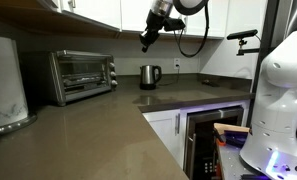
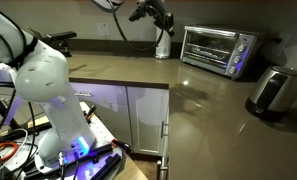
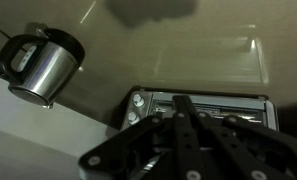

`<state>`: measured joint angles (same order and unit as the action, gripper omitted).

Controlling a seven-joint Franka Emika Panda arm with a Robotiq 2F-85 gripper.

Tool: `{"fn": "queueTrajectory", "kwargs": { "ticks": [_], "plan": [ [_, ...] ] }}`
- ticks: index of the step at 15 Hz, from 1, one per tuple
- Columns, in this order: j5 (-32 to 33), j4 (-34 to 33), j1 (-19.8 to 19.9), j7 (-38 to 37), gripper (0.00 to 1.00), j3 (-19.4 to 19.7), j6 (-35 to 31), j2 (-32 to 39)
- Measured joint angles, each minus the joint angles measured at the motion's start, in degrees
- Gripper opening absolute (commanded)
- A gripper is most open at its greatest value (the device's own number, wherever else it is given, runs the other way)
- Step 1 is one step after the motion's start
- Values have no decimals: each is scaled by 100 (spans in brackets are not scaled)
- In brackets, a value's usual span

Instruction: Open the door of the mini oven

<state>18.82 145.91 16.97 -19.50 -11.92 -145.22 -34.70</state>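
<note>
The mini oven [image 1: 83,75] is a silver box with a glass front, standing at the back of the counter; it shows in both exterior views [image 2: 218,50]. Its door [image 1: 78,78] is closed, with the handle bar along its top edge. My gripper [image 1: 145,40] hangs high in the air above the counter, to the side of the oven and near the steel kettle [image 1: 150,76], touching nothing. In the wrist view the picture stands upside down: my fingers [image 3: 183,100] look shut and empty, with the oven [image 3: 203,103] behind them and the kettle [image 3: 43,65] beside it.
The brown countertop [image 1: 108,125] runs in an L shape. A white paper towel roll stands at one end, seen in both exterior views. White cabinets hang above. A dark built-in appliance [image 1: 203,140] sits under the counter. The robot's white base [image 2: 48,90] stands in front.
</note>
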Motion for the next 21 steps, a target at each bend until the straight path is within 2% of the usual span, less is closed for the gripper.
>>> {"fn": "queueTrajectory", "kwargs": {
  "ticks": [7,12,17,21],
  "plan": [
    [0,-3,-3,0,0,-12,-16,7],
    [367,-36,104,-481,0,-330,-477,105],
    [1128,-290,787,-1330,0,-952,-1215,391],
    [1687,-635,1586,-1819,0,-1348,-2091,801]
  ]
}}
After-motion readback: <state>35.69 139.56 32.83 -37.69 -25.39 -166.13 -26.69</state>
